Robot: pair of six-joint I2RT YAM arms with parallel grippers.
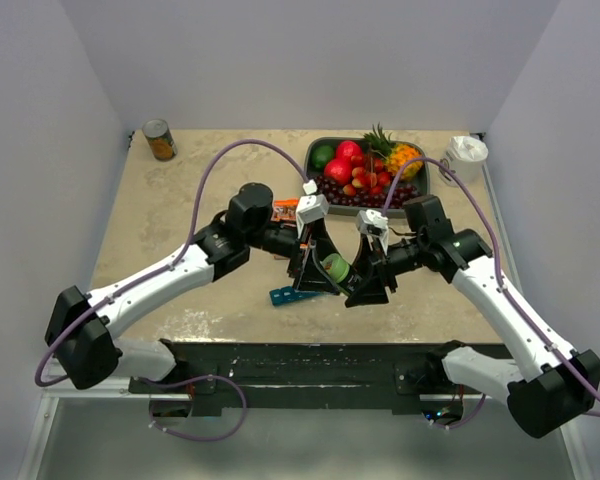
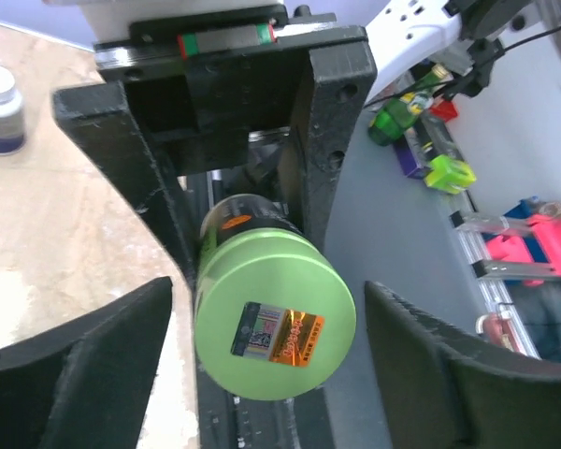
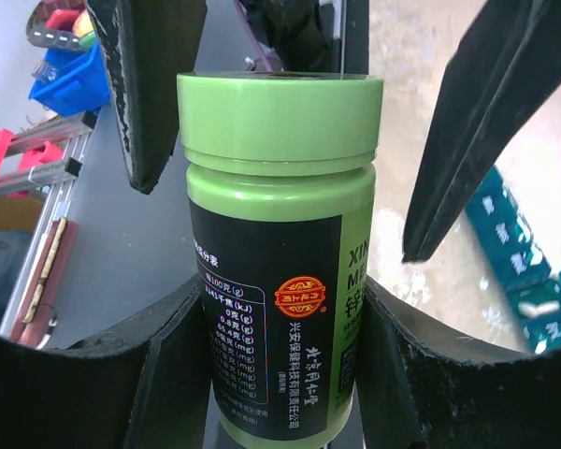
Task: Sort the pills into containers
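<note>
at the centre of the top view, the right gripper [image 1: 368, 272] clamps the green bottle [image 1: 334, 267] while the left gripper [image 1: 310, 268] stands released around its cap [image 3: 280, 112], the teal pill organiser [image 1: 283, 295] lying just lower left, nearer the left arm [image 1: 170, 275].

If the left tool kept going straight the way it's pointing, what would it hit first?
The left tool would first meet the lid of the green bottle, facing it squarely between its open fingers. The right tool grips that bottle's body. Depth is unclear, so the gap is hard to judge.
</note>
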